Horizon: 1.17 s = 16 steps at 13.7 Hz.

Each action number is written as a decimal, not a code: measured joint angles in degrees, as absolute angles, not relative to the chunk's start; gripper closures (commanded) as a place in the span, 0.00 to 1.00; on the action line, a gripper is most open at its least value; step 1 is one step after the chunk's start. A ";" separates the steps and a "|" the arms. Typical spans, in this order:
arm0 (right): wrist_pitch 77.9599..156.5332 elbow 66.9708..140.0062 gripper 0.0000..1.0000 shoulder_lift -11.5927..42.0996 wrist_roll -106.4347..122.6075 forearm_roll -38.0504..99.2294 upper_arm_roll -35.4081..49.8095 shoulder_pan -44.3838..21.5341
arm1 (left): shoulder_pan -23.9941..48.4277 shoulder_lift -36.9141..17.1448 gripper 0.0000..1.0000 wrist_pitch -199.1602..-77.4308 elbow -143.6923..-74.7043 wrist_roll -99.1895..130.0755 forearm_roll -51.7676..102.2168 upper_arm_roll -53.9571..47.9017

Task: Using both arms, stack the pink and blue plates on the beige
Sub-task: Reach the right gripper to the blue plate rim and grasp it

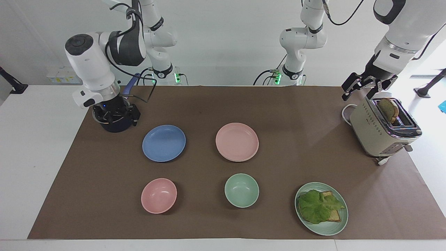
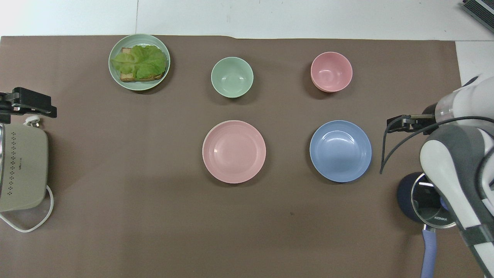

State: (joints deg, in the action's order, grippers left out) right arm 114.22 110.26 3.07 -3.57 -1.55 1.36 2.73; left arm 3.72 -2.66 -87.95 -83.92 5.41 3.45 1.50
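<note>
In the middle of the brown mat (image 1: 299, 115) lie the two task plates side by side and apart: the pink plate (image 1: 237, 141) and the blue plate (image 1: 163, 143), the blue one toward the right arm's end of the table. A thin second rim seems to show under the pink plate's edge, but whether another plate lies beneath it cannot be told. Both plates are empty and nothing touches them.

Farther from the robots stand a pink bowl (image 1: 158, 195) and a green bowl (image 1: 241, 190), and toward the left arm's end a green plate (image 1: 321, 208) carrying lettuce (image 1: 317, 205) over toast (image 1: 333, 215).

The right gripper (image 1: 116, 116) hangs well above the table near the blue plate, to one side of the dark saucepan; its fingers appear spread, with nothing between them, though the pot makes them hard to read. In the overhead view the right arm covers most of the glass lid (image 2: 428, 200).

The left gripper (image 1: 362, 87) hovers over the toaster (image 1: 381, 130), which holds a slice of bread (image 1: 388, 108); its fingers stand apart and hold nothing.
</note>
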 measured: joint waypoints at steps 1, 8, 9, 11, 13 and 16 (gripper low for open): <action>116.69 112.13 0.00 3.55 -3.57 -1.55 1.36 2.71 | 3.72 -2.66 0.00 -87.95 -83.92 5.41 3.45 1.50; 128.19 119.89 0.00 7.89 -3.56 -1.55 1.67 2.59 | 3.72 -2.66 0.00 -87.93 -83.92 5.41 3.45 1.50; 130.47 121.29 0.00 8.07 -3.27 -1.55 1.70 2.59 | 3.72 -2.66 0.00 -87.92 -83.92 5.41 3.45 1.50; 134.85 124.22 0.00 8.15 -2.30 -1.54 1.70 2.59 | 3.72 -2.66 0.00 -87.92 -83.92 5.41 3.45 1.50; 137.73 126.31 0.07 8.49 -1.81 -0.91 1.70 2.59 | 3.72 -2.66 0.00 -87.92 -83.92 5.41 3.45 1.50; 139.65 127.00 0.33 9.69 5.24 8.48 1.58 2.79 | 3.72 -2.66 0.00 -87.91 -83.92 5.41 3.45 1.50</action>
